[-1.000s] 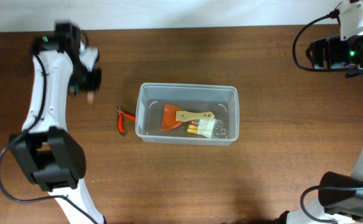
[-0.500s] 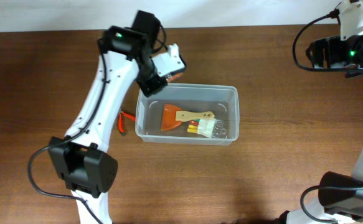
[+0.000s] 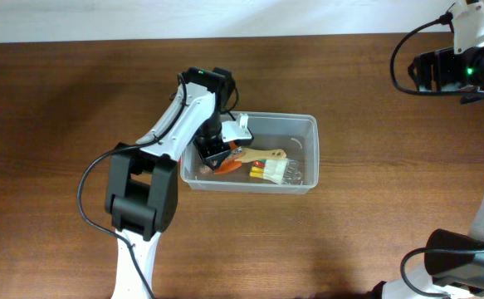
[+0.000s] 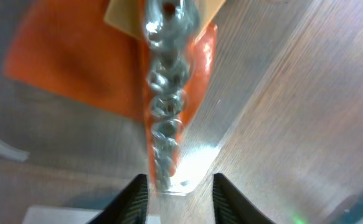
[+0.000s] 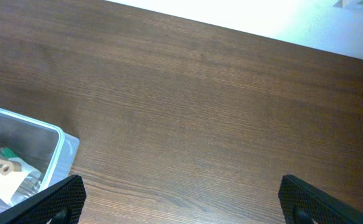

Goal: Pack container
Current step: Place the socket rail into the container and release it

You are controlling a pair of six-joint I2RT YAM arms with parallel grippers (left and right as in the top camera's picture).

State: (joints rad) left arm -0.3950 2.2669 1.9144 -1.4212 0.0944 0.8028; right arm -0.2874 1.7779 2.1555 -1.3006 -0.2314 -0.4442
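Note:
The clear plastic container (image 3: 308, 121) stands mid-table. It holds an orange scraper with a wooden handle (image 3: 262, 154) and a clear pack of small yellow and red pieces (image 3: 276, 171). My left gripper (image 3: 222, 151) is down inside the container's left part. In the left wrist view it (image 4: 176, 186) is opening to let go of a small silvery tool in clear wrap (image 4: 164, 106), which hangs over the orange scraper blade (image 4: 75, 62). My right gripper (image 5: 181, 202) is open and empty above bare table at the far right. The container's corner (image 5: 55, 133) shows in the right wrist view.
The left arm (image 3: 171, 133) crosses the table to the left of the container and covers the spot beside its left wall. The right arm (image 3: 453, 71) stays at the back right corner. The brown wooden table (image 3: 374, 232) lies all around.
My left gripper carried the small tool from the far left, over the container's back left corner, and down into the container. The right arm has not moved.

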